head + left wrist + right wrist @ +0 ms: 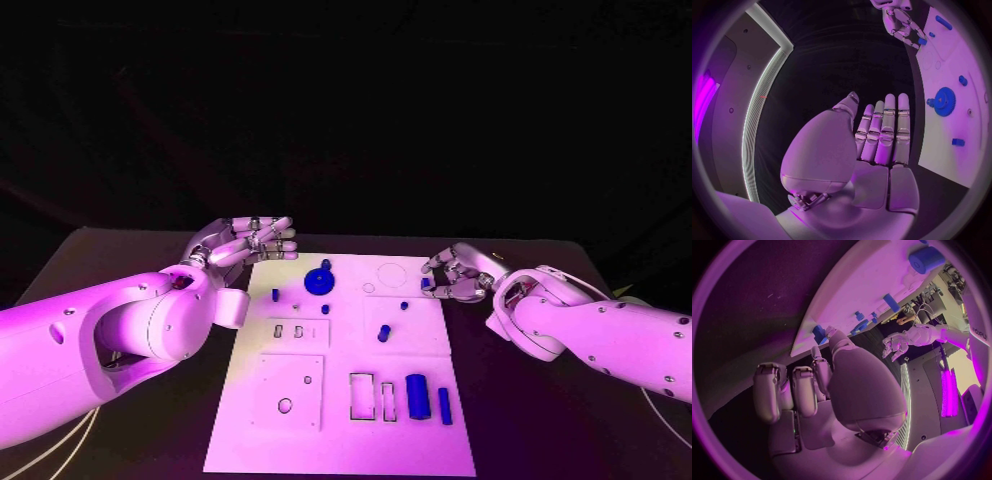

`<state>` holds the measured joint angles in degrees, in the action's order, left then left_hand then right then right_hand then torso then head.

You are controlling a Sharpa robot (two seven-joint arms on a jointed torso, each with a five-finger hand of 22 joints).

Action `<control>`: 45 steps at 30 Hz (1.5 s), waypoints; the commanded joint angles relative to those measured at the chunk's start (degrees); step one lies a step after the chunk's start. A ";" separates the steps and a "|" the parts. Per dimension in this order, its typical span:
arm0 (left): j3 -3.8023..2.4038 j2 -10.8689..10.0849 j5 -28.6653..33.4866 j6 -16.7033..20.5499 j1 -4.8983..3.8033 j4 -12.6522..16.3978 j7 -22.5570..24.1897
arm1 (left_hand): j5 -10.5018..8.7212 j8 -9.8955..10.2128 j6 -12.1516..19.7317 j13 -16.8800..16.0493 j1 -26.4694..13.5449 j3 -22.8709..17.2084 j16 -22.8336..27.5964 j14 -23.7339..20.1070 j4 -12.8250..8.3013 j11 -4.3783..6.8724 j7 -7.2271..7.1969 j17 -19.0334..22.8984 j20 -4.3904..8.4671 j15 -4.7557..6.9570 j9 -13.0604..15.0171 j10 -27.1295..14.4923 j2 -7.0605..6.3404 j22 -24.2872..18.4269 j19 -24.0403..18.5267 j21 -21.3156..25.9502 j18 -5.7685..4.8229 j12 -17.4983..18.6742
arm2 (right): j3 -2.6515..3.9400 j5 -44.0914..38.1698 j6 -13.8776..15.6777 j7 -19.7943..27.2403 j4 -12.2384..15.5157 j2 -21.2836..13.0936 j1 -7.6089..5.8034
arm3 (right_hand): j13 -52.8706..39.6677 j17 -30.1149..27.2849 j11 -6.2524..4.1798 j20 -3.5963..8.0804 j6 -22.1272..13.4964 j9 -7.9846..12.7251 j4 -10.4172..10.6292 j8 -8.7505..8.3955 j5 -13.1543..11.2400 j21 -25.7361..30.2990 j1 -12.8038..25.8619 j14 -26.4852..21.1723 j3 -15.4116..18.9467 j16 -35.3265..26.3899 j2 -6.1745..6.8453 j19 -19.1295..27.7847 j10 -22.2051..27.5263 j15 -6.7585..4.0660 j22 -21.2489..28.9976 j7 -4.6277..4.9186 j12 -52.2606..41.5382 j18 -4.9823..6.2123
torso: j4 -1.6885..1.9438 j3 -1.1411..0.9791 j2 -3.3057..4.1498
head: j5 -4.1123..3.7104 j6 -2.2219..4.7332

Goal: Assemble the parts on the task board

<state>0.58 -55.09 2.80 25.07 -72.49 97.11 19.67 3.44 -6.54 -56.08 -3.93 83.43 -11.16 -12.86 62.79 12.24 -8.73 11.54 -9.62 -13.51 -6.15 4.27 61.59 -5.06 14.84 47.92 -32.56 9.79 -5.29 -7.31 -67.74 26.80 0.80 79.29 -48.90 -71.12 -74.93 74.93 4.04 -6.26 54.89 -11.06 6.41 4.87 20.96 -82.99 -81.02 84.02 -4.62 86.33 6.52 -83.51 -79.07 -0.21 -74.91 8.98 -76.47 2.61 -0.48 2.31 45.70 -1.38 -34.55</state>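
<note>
Task board (pixel 346 420): white plate, centre of black table (pixel 548 420), long axis running from 6 to 12 o'clock in the head view.

Parts: blue gear (pixel 319 282) toward 11 o'clock of the board; large blue cylinder (pixel 417 396) and slim blue pin (pixel 444 406) toward 5 o'clock, beside 2 rectangular slots; short blue peg (pixel 384 333) near board centre; several smaller blue pieces scattered between gear and peg.

Left hand (pixel 248 241): at the board's 11 o'clock corner, off the plate; fingers straight and side by side, holding nothing.

Right hand (pixel 457 273): at the board's 2 o'clock edge; thumb and a finger appear to pinch a small blue piece (pixel 427 284) at the plate's rim. Contact is partly hidden, so the hold is judged, not certain.

Step in hand, judged: securing this small piece for seating. Advice: confirm a firm pinch before lifting, keep the piece's axis square to its matching hole, lower slowly. Left hand could steady the plate's edge against sliding.
</note>
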 commanded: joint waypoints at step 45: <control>-0.04 -0.22 -0.09 -0.76 -0.08 0.07 0.27 | -0.24 0.34 -0.15 -0.02 -0.23 -0.19 -0.42 -0.33 0.00 -0.25 0.32 -0.10 0.04 -0.22 -0.06 -0.10 -0.04 0.14 -0.69 -0.49 0.50 0.39 | -0.01 -3.34 -2.83 -1.53 -0.51 0.70 0.05 | -2.21 8.02 -1.45 1.07 5.34 -0.51 -0.18 1.93 -1.09 -1.16 0.43 4.41 -2.39 0.68 -1.97 -1.20 -1.76 -1.06 -8.61 -1.66 -1.97 -0.63 | 0.00 -0.03 -0.01 | 0.18 -0.24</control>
<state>0.57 -55.35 2.80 25.08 -72.49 97.08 19.64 3.44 -6.54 -56.08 -3.93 83.43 -11.16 -13.08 62.79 12.24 -8.72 11.54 -9.68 -13.51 -6.15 4.27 61.59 -5.06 14.93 47.51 -32.84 9.79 -5.29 -7.31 -70.23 24.76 -0.58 78.75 -48.26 -71.12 -74.98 74.90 2.60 -5.62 59.91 -11.51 6.25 6.44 20.07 -83.81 -80.49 83.94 -6.69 86.79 5.10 -84.14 -80.52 -0.97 -74.93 7.30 -78.23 2.62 -0.47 2.27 45.68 -1.19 -34.76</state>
